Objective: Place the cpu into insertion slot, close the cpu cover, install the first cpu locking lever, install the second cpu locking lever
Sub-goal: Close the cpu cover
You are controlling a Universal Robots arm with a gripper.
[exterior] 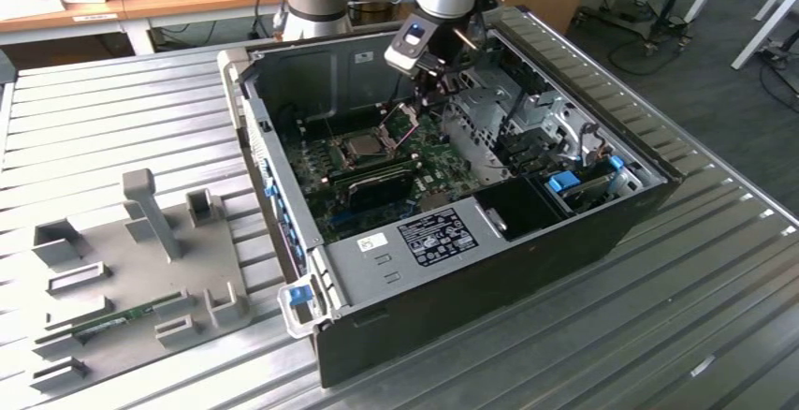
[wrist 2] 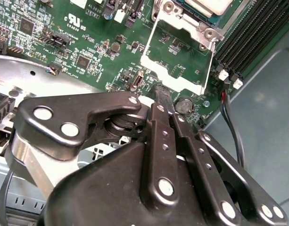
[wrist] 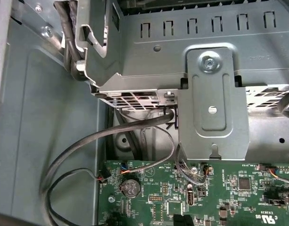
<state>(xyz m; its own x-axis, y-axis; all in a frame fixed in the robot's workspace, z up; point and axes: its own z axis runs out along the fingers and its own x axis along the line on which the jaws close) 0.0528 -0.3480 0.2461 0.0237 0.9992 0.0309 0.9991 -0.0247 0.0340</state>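
The cpu (exterior: pixel 365 146) lies flat in its socket on the green motherboard inside the open computer case (exterior: pixel 374 260); a corner of its grey top (wrist 2: pixel 208 4) also appears in the second wrist view. The cpu cover (wrist 2: pixel 178 61), a silvery frame with an open window, stands swung up off the socket, seen as a thin tilted frame (exterior: pixel 401 122) in the exterior view. My gripper (wrist 2: pixel 162 94) is shut with its black tips against the cover's free edge; it hangs inside the case, just above the raised cover (exterior: pixel 425 101).
Memory slots (wrist 2: pixel 257 33) run beside the socket. A coin battery (wrist 2: pixel 183 104) and a red-black cable (wrist 2: pixel 231 127) lie close to the fingertips. A metal drive bracket (wrist: pixel 212 99) and loose cables (wrist: pixel 87 146) crowd the case wall. A grey fixture board (exterior: pixel 138 270) lies at the exterior view's left.
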